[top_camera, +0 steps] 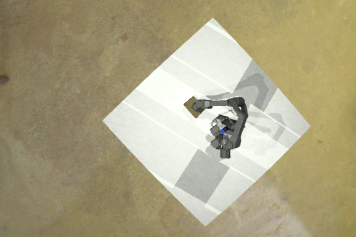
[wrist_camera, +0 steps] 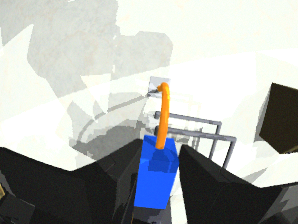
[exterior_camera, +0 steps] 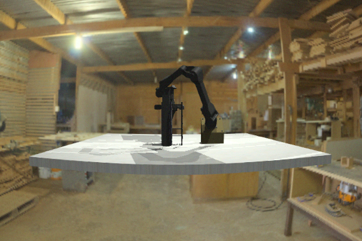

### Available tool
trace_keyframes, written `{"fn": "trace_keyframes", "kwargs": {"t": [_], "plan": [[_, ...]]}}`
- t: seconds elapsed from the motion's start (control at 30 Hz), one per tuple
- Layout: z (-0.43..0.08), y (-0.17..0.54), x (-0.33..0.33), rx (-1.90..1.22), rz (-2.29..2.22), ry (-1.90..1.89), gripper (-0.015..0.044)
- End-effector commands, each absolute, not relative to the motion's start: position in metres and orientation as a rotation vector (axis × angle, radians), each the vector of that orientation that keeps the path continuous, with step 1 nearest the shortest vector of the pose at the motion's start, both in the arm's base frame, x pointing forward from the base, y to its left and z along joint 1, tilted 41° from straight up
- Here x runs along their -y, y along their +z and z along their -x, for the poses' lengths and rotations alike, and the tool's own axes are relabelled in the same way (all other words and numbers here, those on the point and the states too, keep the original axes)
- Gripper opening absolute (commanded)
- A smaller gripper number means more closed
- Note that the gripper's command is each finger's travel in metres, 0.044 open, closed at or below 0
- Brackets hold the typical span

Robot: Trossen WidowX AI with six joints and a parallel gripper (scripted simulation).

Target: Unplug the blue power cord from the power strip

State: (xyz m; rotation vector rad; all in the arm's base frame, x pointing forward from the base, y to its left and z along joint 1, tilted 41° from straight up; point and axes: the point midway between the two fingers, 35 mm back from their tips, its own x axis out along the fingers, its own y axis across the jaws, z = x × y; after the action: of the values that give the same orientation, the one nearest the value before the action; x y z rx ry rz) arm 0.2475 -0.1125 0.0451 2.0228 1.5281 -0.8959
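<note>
Closest in the wrist view, the gripper (wrist_camera: 158,183) is clenched on the blue plug (wrist_camera: 156,176), from which an orange cord (wrist_camera: 162,115) rises toward a grey wire frame (wrist_camera: 200,132). Beyond, the arm (top_camera: 237,114) stands near the middle of the white table (top_camera: 148,117), its brown base block (top_camera: 192,107) just beside, well apart from every edge and corner.

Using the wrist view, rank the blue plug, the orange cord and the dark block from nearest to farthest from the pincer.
1. Blue plug, clamped between the pincer fingers.
2. Orange cord, rising from the plug's far end.
3. Dark block, off to the right, apart.
</note>
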Motion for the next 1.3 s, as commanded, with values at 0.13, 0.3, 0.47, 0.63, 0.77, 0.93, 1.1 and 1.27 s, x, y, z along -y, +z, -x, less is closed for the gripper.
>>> {"fn": "trace_keyframes", "kwargs": {"t": [0.13, 0.3, 0.47, 0.63, 0.77, 0.93, 1.1, 1.27], "plan": [[-0.238, 0.031, 0.138, -1.491, -1.989, -0.946, 0.0000], [-0.240, 0.033, 0.132, -1.493, -1.992, -0.942, 0.0079], [-0.240, 0.033, 0.130, -1.493, -1.992, -0.941, 0.0210], [-0.240, 0.033, 0.130, -1.493, -1.992, -0.941, 0.0341], [-0.235, 0.022, 0.151, -1.490, -1.990, -0.944, 0.0440], [-0.223, 0.003, 0.182, -1.490, -1.989, -0.944, 0.0440], [-0.223, 0.003, 0.182, -1.490, -1.989, -0.944, 0.0440], [-0.223, 0.003, 0.182, -1.490, -1.989, -0.944, 0.0440]]}}
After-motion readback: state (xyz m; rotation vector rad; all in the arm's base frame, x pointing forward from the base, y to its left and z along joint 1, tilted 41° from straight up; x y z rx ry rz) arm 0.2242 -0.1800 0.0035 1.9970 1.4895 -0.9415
